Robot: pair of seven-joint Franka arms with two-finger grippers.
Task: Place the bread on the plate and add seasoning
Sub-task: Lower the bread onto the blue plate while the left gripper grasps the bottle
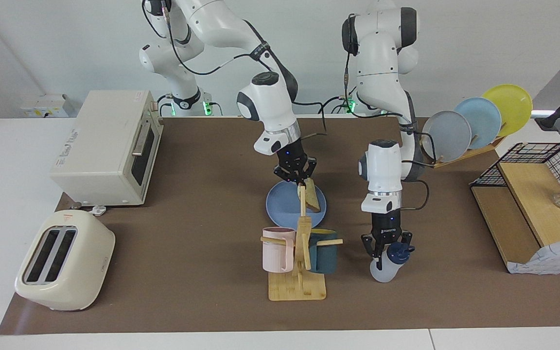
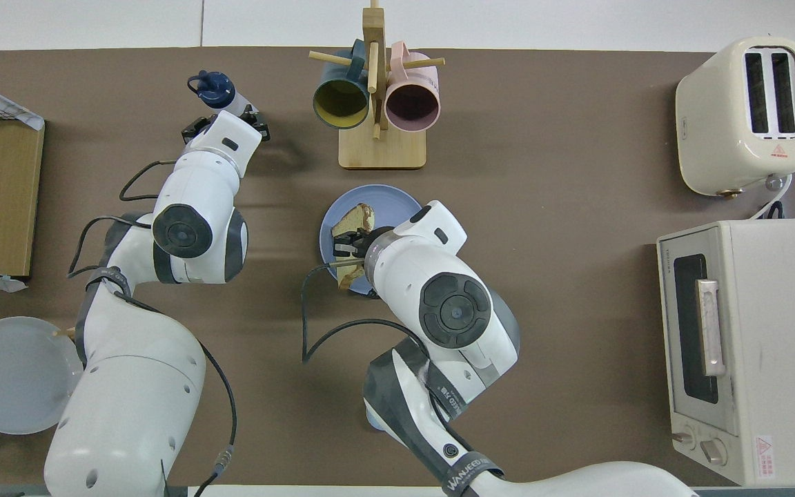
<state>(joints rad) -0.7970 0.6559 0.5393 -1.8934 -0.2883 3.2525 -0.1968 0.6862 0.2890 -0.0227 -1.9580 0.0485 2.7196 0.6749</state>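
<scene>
Tan bread (image 1: 312, 195) under right tool (image 1: 301, 182)

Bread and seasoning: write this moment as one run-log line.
right claw: shut on bread, over plate | left claw: shut on seasoning

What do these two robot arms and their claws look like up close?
Both arms are glossy white, rounded segments with dark grey joint caps and black cables looped alongside. Each wrist ends in a silver ring, then a black claw with splayed links: the left claw bears small white lettering, and the right claw shows a tiny blue light. Green lights glow at the bases.
</scene>
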